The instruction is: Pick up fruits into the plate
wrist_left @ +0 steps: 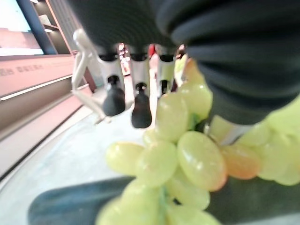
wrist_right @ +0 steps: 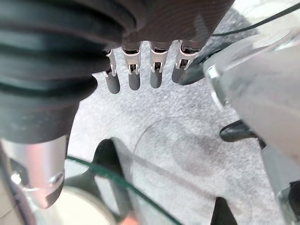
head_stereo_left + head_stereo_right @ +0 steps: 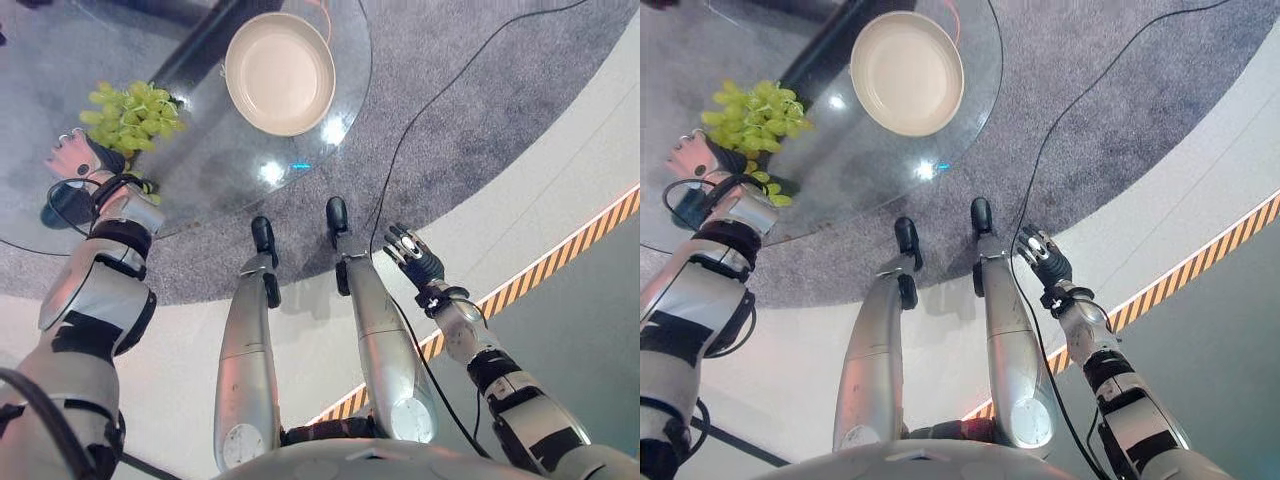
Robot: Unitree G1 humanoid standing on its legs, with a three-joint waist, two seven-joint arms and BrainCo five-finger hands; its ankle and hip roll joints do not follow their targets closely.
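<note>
Grapes (image 3: 128, 115) are seen against glass worktop (image 3: 210, 170), at 9 o'clock of empty plate (image 3: 280, 72); nothing plated yet. Left robot hand (image 3: 75, 155) is right at them, grip cannot be told. Right robot hand (image 3: 412, 257) is held spread, idle.

Green grapes (image 1: 187, 159) at the left hand (image 1: 136, 93) blurred, cut off at frame edge; thumb is against bunch.

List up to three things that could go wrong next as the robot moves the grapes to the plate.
1. The grapes are at the left hand, grip unclear; single ones may drop off.
2. They are near the glass table's edge, so a dropped one could roll off.
3. The plate lies well aside; the bunch could slip on the way.
</note>
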